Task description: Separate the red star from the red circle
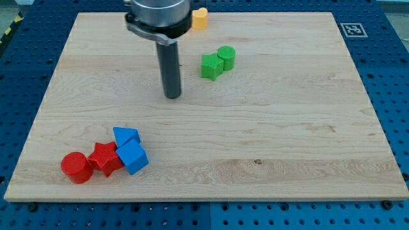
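The red star point(105, 158) lies near the view's bottom left of the wooden board point(268, 140). The red circle point(76, 167) sits right beside it on its left, touching it. My tip point(172, 96) rests on the board well above and to the right of both red blocks, apart from them. The rod rises from it to the arm's end at the view's top.
A blue cube point(133, 157) touches the red star's right side, with a blue triangle point(125, 136) just above it. A green star point(210, 66) and green circle point(226, 57) stand right of my tip. A yellow block point(200, 18) sits at the top edge.
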### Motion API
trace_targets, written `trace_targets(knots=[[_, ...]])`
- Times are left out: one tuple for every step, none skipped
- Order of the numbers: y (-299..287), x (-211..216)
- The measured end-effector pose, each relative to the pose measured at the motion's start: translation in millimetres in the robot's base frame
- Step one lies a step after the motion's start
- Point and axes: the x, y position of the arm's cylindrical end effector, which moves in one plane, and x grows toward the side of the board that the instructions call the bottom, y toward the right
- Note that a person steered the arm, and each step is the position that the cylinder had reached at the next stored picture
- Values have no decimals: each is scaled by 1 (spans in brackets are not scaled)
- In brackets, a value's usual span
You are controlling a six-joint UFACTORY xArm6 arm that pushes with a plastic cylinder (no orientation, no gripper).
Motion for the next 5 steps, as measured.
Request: trace_targets(knots=[[-47,22],[-105,53],[-115,65],[-115,94],[-113,109]])
